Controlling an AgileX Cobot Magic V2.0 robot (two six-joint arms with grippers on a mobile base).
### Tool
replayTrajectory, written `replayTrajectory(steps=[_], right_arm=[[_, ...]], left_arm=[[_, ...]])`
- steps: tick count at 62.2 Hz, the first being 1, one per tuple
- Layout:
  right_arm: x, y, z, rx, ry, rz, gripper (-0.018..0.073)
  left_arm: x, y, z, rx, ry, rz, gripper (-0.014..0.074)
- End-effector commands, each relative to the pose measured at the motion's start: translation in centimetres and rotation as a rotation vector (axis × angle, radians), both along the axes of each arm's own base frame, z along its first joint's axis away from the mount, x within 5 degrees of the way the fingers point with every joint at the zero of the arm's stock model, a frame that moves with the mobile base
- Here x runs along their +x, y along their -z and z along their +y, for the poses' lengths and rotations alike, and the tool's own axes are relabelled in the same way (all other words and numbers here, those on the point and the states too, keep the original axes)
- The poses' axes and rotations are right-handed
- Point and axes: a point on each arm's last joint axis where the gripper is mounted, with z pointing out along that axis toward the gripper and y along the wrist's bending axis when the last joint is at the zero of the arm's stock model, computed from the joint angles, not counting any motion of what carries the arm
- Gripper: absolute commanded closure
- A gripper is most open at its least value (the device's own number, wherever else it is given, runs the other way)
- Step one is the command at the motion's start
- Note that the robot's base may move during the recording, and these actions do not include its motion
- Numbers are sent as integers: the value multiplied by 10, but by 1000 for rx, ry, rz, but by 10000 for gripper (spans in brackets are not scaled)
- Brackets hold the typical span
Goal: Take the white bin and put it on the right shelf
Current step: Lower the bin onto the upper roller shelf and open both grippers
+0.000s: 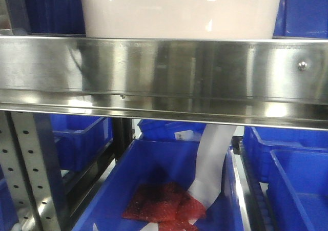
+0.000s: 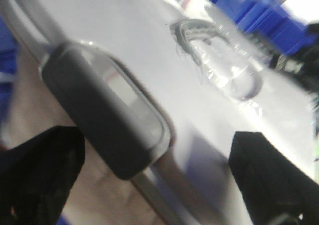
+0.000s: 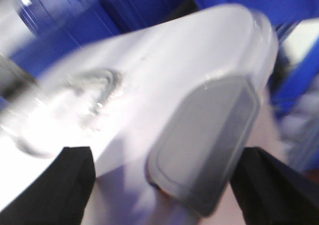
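The white bin (image 1: 179, 11) stands on the upper shelf, behind its shiny steel front lip (image 1: 164, 67); only the bin's lower wall shows in the front view. In the left wrist view, the bin's white lid (image 2: 149, 45) fills the frame, with a grey end latch (image 2: 104, 120). My left gripper (image 2: 154, 185) has its black fingers wide apart on either side of that end. In the right wrist view, the lid (image 3: 149, 65) and the other grey latch (image 3: 209, 140) show. My right gripper (image 3: 159, 190) is likewise spread wide around it. Both wrist views are blurred.
Dark blue bins (image 1: 51, 8) flank the white bin on the shelf. Below the lip, a blue bin (image 1: 128, 190) holds red packets (image 1: 164, 205) and a white sheet (image 1: 212, 159). More blue bins (image 1: 297, 174) stand at right. A perforated upright (image 1: 31, 180) rises at lower left.
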Motion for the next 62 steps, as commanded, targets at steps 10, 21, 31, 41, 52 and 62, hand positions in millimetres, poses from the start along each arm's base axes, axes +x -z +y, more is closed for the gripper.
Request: replayTrajectory(steps=[10,21,31,41,52,62], right_arm=[[-22,-61,-7,-301,68,-210,-75],[-49,-86,-6,-388,87,-271,-62],[-81,-113,1,-373,73,-318,94],[-118,-133,9,-385,34,-331,457],[-154,-135,8,-431,105,-280,489],[-188,-111,4,-457,240,-238,489]], left_arm=[[-29,-65,6,154,-33,-178,54],[-54,-90,10,229,-24,-241,68],[-87,-110,8,231,29,-260,141],[-116,-123,8,252,86,-277,301],[-141,-137,14,300,14,-277,596],[-154,-135,24,366,-93,-217,713]])
